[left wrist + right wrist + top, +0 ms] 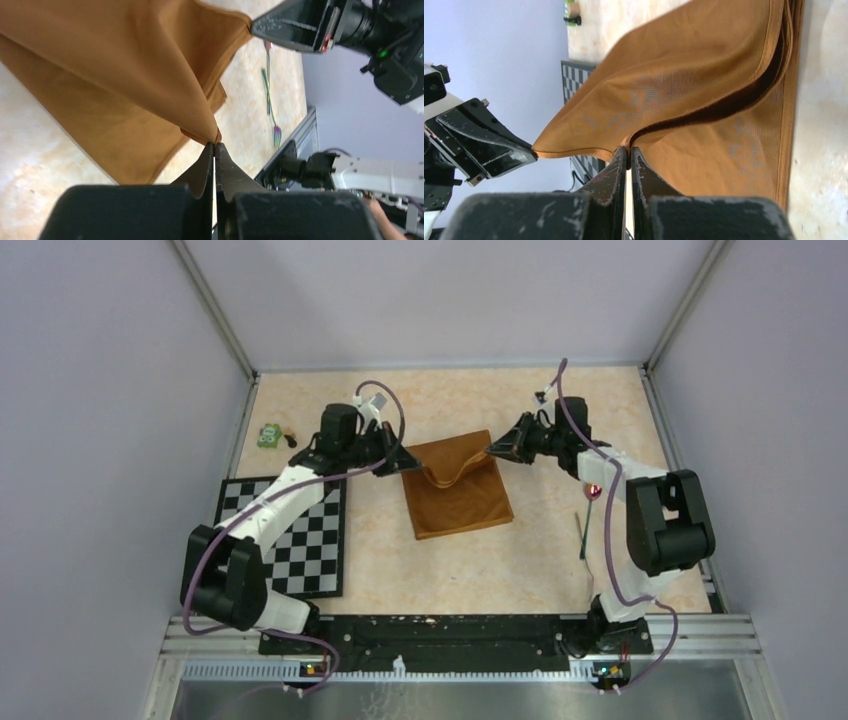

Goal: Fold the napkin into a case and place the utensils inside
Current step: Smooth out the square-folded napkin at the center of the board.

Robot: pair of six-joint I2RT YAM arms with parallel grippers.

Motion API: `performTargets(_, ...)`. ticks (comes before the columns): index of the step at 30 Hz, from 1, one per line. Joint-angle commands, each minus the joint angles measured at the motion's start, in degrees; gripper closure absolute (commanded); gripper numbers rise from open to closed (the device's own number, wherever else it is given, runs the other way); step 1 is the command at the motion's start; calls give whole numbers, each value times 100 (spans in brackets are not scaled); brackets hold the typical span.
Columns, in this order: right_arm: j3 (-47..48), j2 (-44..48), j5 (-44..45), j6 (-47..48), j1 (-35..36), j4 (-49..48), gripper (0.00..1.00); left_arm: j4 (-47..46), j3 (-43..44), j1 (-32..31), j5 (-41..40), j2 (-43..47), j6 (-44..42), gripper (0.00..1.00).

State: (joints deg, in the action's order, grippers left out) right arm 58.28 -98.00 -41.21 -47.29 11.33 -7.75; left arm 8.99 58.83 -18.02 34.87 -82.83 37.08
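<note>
The left claw [215, 146] is pinched shut on one far corner of the napkin [462, 502]. The right claw [625, 150] is pinched shut on the other far corner. Both corners are held up off the table [450, 575], and the cloth sags down in the middle between the two claws. Part of the napkin lies flat on the table, on the near side of the claws, and part runs back beyond them on the far side. It looks folded once already, because layers show at its edge by the right claw. The utensils [586, 525] lie on the table to the right of the right claw and nearer the arm bases, well apart from the napkin. Each claw holds only a tiny tip of cloth, so a corner could slip out if the claws pull apart too hard. If one claw goes faster than the other, the fold could land crooked. Then the case would not come out neat.
</note>
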Motion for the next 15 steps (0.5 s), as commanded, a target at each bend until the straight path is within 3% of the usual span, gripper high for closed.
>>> performTargets(1,-442,549,-164,320,-48,-52,100,-157,-641,-268,-97,356,170,100)
performTargets(15,-1180,699,-153,815,-126,248,100,-526,-2140,-652,-156,671,459,100)
